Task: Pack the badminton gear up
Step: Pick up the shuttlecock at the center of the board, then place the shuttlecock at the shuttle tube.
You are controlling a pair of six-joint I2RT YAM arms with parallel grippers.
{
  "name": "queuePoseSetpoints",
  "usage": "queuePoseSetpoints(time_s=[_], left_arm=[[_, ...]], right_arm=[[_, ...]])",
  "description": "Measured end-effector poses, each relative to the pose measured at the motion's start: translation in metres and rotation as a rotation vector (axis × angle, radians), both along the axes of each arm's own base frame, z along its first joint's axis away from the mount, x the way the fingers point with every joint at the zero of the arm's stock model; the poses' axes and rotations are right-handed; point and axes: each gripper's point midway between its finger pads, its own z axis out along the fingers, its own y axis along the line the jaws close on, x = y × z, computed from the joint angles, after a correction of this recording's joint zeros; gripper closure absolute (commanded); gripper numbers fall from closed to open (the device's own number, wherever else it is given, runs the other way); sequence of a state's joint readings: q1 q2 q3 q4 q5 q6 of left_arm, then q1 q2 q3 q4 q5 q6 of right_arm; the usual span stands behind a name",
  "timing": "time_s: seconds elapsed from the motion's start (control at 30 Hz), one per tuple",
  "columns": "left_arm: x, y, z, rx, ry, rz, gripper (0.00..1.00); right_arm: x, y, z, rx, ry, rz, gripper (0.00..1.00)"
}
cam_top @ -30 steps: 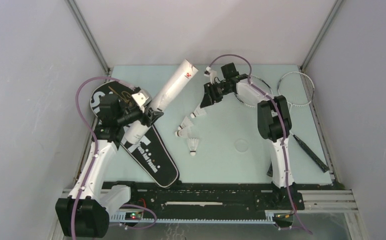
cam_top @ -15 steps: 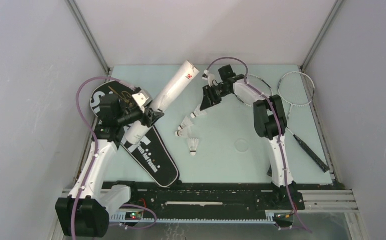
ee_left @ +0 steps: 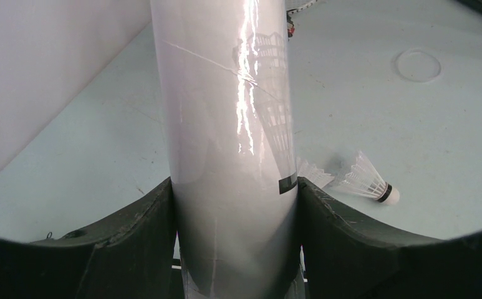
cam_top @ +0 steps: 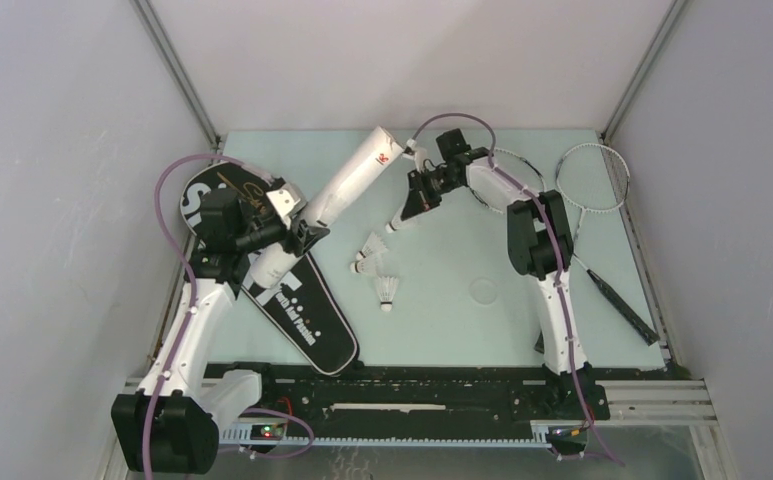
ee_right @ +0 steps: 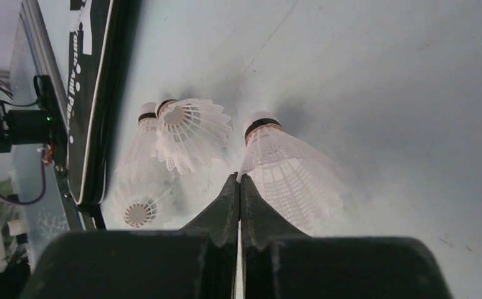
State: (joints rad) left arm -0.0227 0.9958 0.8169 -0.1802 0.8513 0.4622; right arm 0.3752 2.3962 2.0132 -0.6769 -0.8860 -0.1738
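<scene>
On the table [cam_top: 522, 330], mid-area, your R gripper [ee_right: 239, 180] has its jaws pressed fully together at the feather rim of 1 shuttlecock [ee_right: 291, 171]; can't tell if a feather is actually pinched. L gripper [ee_left: 235, 205] clamps the white tube [ee_left: 226, 112], tilted above the bag [cam_top: 297, 310]. Risk: lift w/ so thin a bite and the shuttlecock may slip or a feather bend; the glossy tube could slide in your L grip too.

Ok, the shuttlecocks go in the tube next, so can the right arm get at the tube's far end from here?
Probably yes. The left gripper holds the tube tilted, far end toward the right gripper, which looks pinched on a shuttlecock's skirt close by; nothing stands between them.
</scene>
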Motion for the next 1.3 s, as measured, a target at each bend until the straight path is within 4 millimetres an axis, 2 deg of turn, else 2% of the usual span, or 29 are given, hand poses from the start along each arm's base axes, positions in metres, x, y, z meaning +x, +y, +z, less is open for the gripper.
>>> queuePoseSetpoints(time_s=[0.13,0.23,0.37,0.4,0.43,0.47,0.57,0.63,0.8,0.87,0.97,1.1,1.3], left_arm=[[-0.004,-0.002,-0.007,0.029,-0.027,-0.046,0.55],[-0.011,-0.005,-0.019,0.050,-0.026,-0.092,0.54],[-0.020,-0.008,-0.038,0.089,0.000,-0.162,0.55],[-0.022,-0.008,-0.045,0.099,0.015,-0.180,0.55],[-0.025,-0.009,-0.051,0.108,0.030,-0.197,0.55],[-0.029,-0.009,-0.059,0.119,0.052,-0.217,0.55],[-0.042,-0.009,-0.082,0.158,0.098,-0.289,0.55],[-0.051,-0.009,-0.092,0.178,0.114,-0.328,0.55],[-0.062,-0.011,-0.102,0.202,0.137,-0.398,0.58],[-0.062,-0.013,-0.100,0.207,0.129,-0.416,0.59],[-0.063,-0.018,-0.095,0.205,0.112,-0.440,0.60],[-0.068,-0.023,-0.093,0.188,0.115,-0.464,0.60],[-0.072,-0.028,-0.088,0.161,0.111,-0.482,0.61]], right_arm=[[0.010,-0.021,0.006,0.009,0.004,-0.042,1.00],[0.012,-0.049,0.026,0.016,-0.005,-0.095,1.00],[0.006,-0.090,0.081,0.042,-0.072,-0.166,1.00],[-0.001,-0.106,0.109,0.058,-0.120,-0.193,1.00],[-0.004,-0.111,0.118,0.062,-0.133,-0.200,1.00],[-0.008,-0.122,0.136,0.072,-0.177,-0.218,1.00],[-0.036,-0.150,0.182,0.088,-0.293,-0.252,1.00],[-0.060,-0.159,0.204,0.092,-0.367,-0.249,1.00],[-0.122,-0.154,0.233,0.101,-0.508,-0.172,1.00],[-0.145,-0.146,0.237,0.105,-0.545,-0.125,1.00],[-0.168,-0.132,0.235,0.109,-0.569,-0.051,1.00],[-0.185,-0.115,0.221,0.107,-0.555,0.024,1.00],[-0.189,-0.102,0.213,0.115,-0.530,0.070,1.00]])
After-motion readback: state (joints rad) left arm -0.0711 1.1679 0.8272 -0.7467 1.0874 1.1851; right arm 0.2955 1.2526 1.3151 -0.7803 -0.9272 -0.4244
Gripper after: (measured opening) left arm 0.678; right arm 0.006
